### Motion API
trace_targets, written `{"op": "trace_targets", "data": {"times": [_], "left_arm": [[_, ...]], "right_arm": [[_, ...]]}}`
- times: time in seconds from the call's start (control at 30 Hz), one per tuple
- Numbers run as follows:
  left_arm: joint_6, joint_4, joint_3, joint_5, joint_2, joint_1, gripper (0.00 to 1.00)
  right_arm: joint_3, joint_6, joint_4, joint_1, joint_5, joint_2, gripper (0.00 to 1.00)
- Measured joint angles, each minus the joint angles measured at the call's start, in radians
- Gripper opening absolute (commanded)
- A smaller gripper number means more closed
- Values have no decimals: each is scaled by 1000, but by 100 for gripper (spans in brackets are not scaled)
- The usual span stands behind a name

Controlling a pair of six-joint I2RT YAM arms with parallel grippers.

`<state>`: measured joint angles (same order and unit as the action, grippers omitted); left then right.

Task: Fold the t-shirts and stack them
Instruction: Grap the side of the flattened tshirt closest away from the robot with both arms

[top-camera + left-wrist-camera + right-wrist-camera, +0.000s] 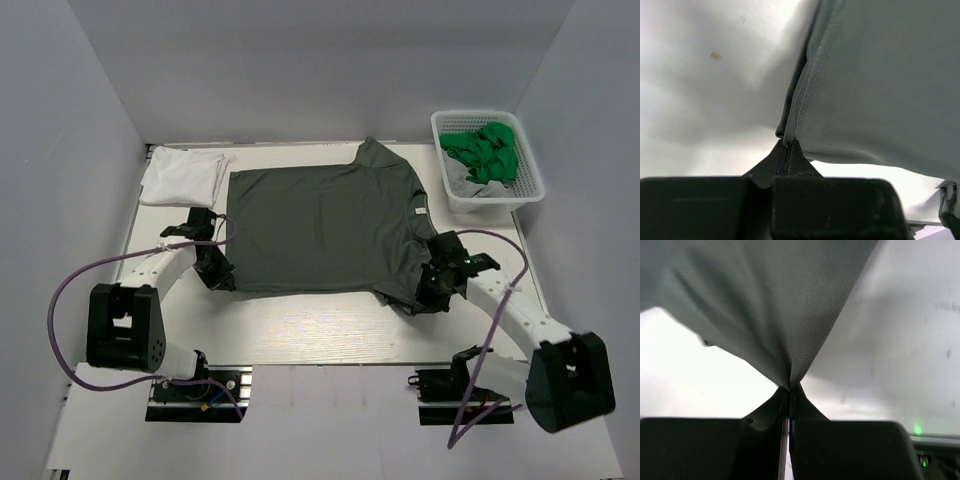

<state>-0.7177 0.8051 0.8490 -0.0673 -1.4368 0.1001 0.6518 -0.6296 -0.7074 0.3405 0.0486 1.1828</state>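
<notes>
L hand (788,144) & R hand (790,386) both clamped — arms low, outstretched.

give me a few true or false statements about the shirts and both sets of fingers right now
1. The dark t-shirt lies spread out on the table. True.
2. The white t-shirt lies on top of the dark one. False: it sits beside it, at the table's far left corner.
3. The left fingers are pinched shut on the dark t-shirt's edge. True.
4. The right fingers are open, clear of any cloth. False: they are shut on the dark t-shirt.
5. The basket holds green cloth. True.
</notes>
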Motion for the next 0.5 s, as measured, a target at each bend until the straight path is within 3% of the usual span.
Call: {"op": "trace_targets", "data": {"times": [0.17,0.5], "left_arm": [[16,66,-13,2,72,0,0],[41,121,-56,8,96,0,0]], "right_arm": [[-22,0,-108,0,57,-142,0],[-25,31,-195,0,88,-73,0]]}}
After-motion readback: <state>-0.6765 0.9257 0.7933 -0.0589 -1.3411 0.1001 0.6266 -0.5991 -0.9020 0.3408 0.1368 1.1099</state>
